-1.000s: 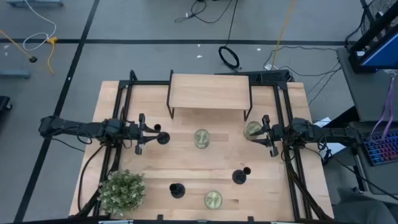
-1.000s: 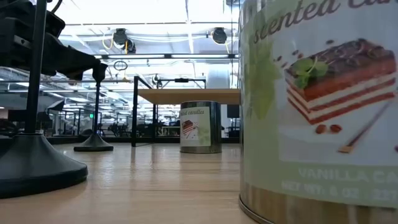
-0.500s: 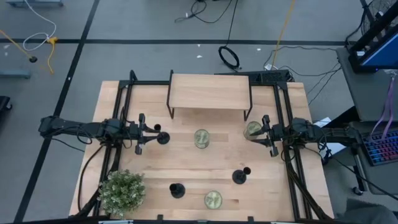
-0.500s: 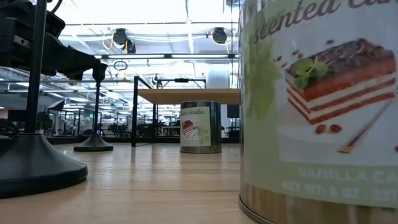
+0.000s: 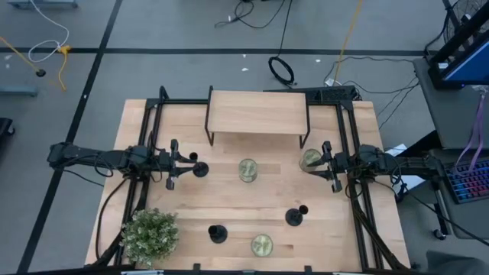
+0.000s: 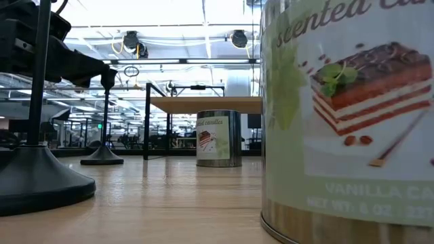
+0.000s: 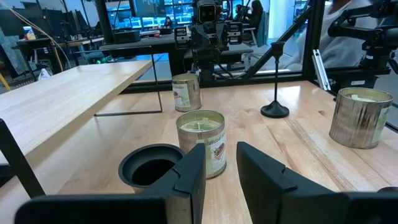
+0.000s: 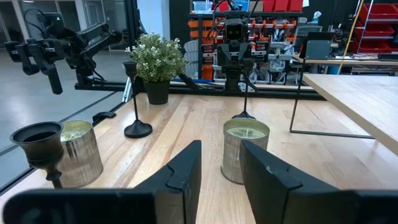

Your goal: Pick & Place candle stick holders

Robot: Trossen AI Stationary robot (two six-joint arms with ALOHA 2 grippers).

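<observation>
Three black candle stick holders stand upright on their round bases on the wooden table: one [image 5: 200,169] just in front of my left gripper [image 5: 183,164], one [image 5: 218,233] near the front edge, and one [image 5: 296,216] front right. The first holder's cup [image 7: 152,167] shows beside my left fingers [image 7: 221,174], which stand a narrow gap apart and touch nothing. My right gripper [image 5: 321,166] waits at the table's right; its fingers [image 8: 221,168] also stand a narrow gap apart and hold nothing.
Three candle tins stand on the table: centre [image 5: 247,170], beside my right gripper [image 5: 312,159], and at the front [image 5: 261,245]. A potted plant [image 5: 150,233] stands front left. A small wooden shelf [image 5: 258,114] stands at the far middle.
</observation>
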